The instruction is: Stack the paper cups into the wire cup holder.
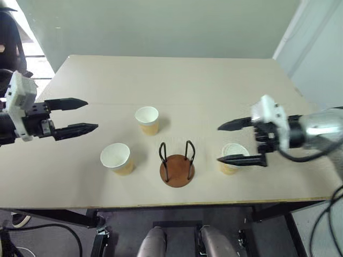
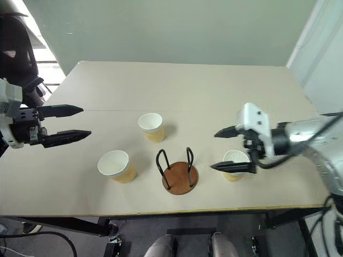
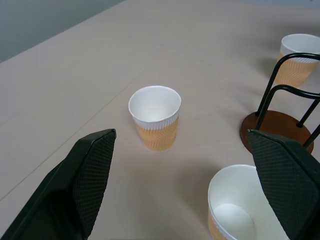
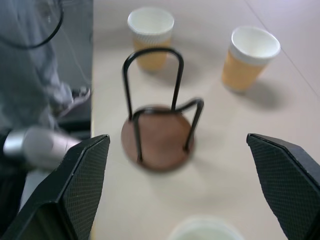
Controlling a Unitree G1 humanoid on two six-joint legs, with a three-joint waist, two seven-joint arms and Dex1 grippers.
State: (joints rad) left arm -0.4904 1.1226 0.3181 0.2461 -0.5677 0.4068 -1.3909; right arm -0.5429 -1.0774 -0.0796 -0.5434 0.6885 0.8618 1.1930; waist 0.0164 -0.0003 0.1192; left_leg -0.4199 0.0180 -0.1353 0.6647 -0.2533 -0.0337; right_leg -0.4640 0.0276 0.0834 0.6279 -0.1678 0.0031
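Note:
Three tan-walled paper cups stand upright on the table: one at the middle (image 1: pixel 147 119), one at the front left (image 1: pixel 117 158), one at the right (image 1: pixel 233 155). Between them, near the front edge, the wire cup holder (image 1: pixel 177 168) stands with nothing inside its black loops. My left gripper (image 1: pixel 92 114) hovers open at the left, pointing toward the cups, which lie ahead of it in the left wrist view (image 3: pixel 155 117). My right gripper (image 1: pixel 218 143) is open above the table, its lower finger just in front of the right cup, nothing held. The right wrist view looks at the holder (image 4: pixel 160 135).
The beige table (image 1: pixel 177 80) stretches bare toward the back wall, with a seam across its middle. Its front edge (image 1: pixel 161 203) runs just below the holder. A dark chair (image 2: pixel 16 48) stands beyond the table's left side.

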